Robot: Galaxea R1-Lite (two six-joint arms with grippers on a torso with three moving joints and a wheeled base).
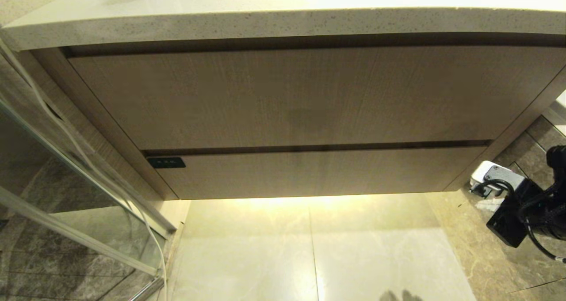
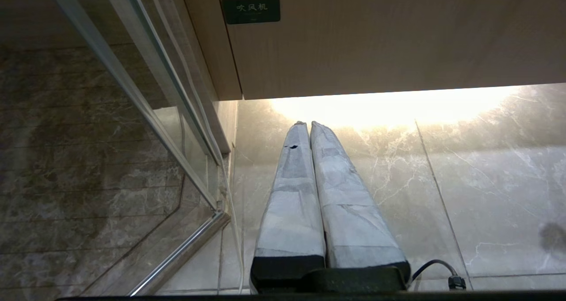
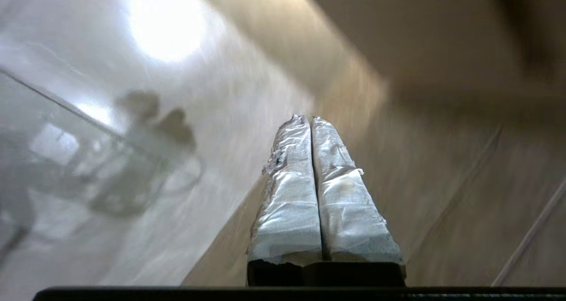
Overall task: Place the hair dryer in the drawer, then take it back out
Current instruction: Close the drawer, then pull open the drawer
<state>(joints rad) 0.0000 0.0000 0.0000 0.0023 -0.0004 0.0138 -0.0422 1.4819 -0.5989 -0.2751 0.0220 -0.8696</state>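
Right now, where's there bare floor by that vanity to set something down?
The pale floor tiles below the shut drawer lie bare. It is tighter left by the glass door, and right where the right gripper hangs.

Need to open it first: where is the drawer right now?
In the head view, the drawer sits closed at the vanity's bottom, under the taller panel, just above the lit floor.

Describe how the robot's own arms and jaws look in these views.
The left gripper has two long tapering fingers wrapped in grey-white tape, on a black base with a thin black cable beside it. The right gripper has the same pale, wrinkled wrapping and black base. In the head view, the right arm is black and boxy with looping black cables.
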